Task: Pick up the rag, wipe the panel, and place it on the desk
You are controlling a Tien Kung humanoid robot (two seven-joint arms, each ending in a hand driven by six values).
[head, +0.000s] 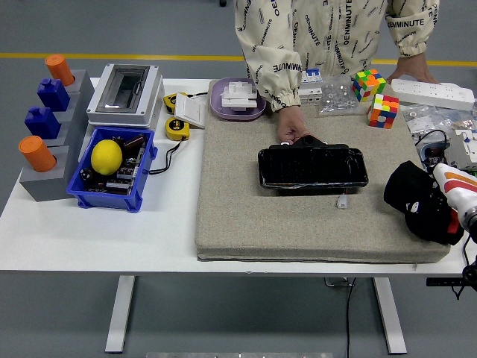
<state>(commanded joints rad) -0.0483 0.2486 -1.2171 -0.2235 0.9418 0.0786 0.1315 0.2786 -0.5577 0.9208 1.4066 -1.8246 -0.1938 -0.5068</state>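
While the black panel [313,167] lies flat on the grey pad [246,216] that covers the middle of the white counter [89,224], the right hand [423,201] sits at the pad's right edge, well to the panel's right and a little nearer the counter's front. The hand is black and bunched into a dark mass; whether a dark rag is folded inside it cannot be told apart from the fingers, and no rag shows anywhere else, so how far the hand is closed and what it holds is unclear. Behind the hand the white forearm with its orange stripe [458,183] runs off the picture's right side. Between the hand and the panel, just off the panel's front right corner, a small white piece [342,201] rests on the pad. A person [320,37] in a cream printed jacket stands across the counter, one hand [292,130] holding the panel at its far edge, a little left of the middle, the other hand [412,71] resting near a white power strip [434,92] beyond the robot's hand. Two colourful cubes [376,97] sit past the panel toward that strip. Far to the hand's left stand a blue bin holding a yellow lemon [106,156], a yellow tape measure [177,128] and a purple tray [237,101].
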